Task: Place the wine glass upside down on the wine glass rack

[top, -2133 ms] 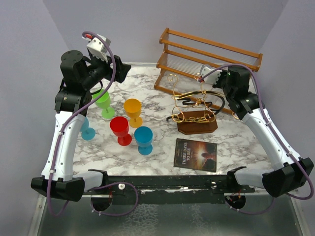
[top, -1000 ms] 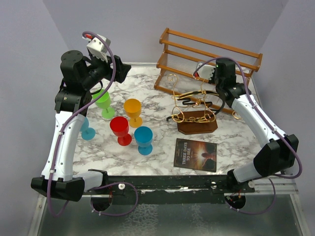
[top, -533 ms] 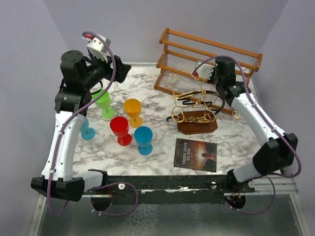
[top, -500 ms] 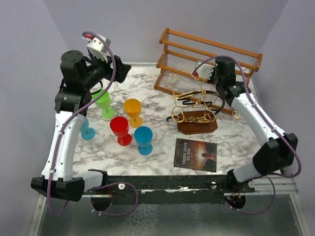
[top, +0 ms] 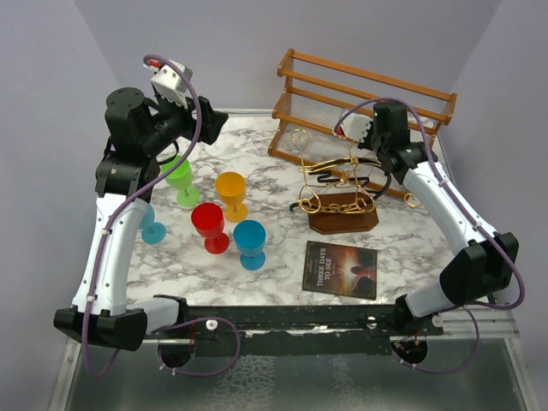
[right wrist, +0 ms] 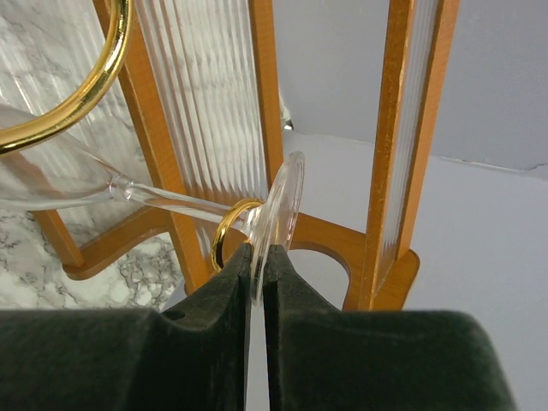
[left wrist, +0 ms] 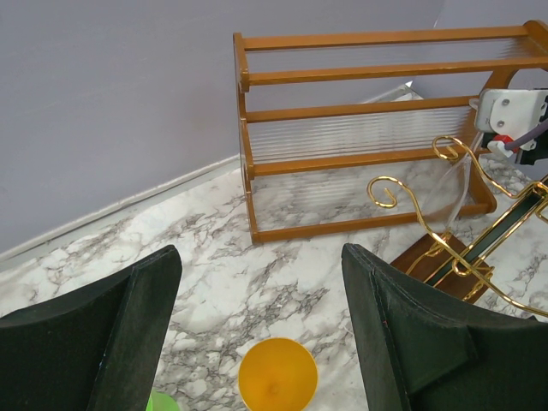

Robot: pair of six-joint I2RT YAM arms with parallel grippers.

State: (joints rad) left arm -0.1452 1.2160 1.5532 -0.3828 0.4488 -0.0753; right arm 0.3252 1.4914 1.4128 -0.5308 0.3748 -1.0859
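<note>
The wine glass rack [top: 340, 195] is a stand of gold wire loops with a black bar on a dark oval base, at the table's right of centre. My right gripper [right wrist: 257, 257] is shut on the foot of the clear wine glass [right wrist: 284, 210]. The stem [right wrist: 171, 199] runs away from the foot, and a gold loop [right wrist: 224, 233] sits round it just by the foot. In the left wrist view the glass [left wrist: 459, 184] hangs bowl-down among the gold loops. In the top view the right gripper [top: 360, 141] is at the rack's back top. My left gripper [left wrist: 261, 342] is open and empty, high above the orange goblet [left wrist: 276, 375].
A large orange-brown slatted shelf [top: 364, 90] stands right behind the wire rack. Green [top: 180, 177], orange [top: 231, 190], red [top: 210, 224], blue [top: 250, 240] and teal [top: 152, 224] goblets stand at centre left. A dark book [top: 341, 269] lies in front of the rack.
My right arm has reached left and back, bringing its gripper to the top of the wire rack, with only a slight shift in the last second. The left arm has not moved.
</note>
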